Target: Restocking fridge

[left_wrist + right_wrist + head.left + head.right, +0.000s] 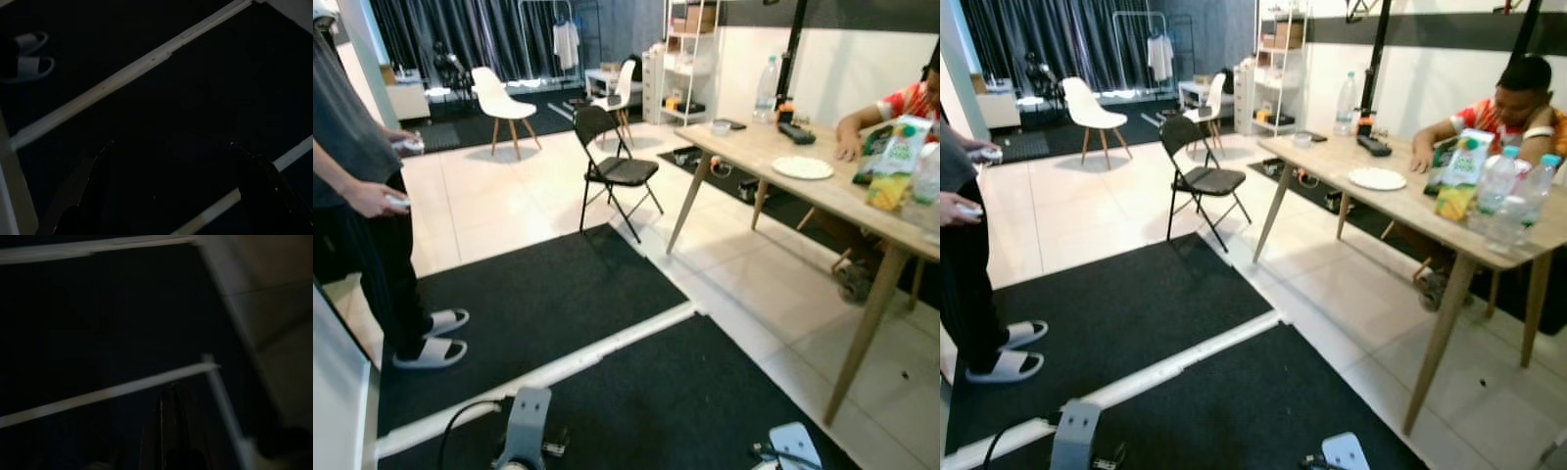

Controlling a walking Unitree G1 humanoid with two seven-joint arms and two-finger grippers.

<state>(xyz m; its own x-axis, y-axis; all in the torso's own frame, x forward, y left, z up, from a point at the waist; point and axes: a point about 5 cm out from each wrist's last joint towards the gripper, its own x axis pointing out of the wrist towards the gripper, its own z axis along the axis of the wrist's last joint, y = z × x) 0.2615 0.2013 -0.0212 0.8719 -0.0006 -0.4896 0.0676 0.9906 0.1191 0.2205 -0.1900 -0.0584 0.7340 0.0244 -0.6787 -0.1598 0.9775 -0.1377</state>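
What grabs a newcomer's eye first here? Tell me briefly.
The long light wooden table on the right, carrying a white plate, a green-and-yellow juice carton and clear plastic bottles, with a person seated behind. A black folding chair stands mid-room; another person in grey slippers stands left.

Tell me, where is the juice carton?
The juice carton stands on the wooden table at the robot's right, near its front end, beside two clear water bottles and in front of the seated person.

Closed right gripper (pixel 172 396) over dark mat (pixel 73 333).
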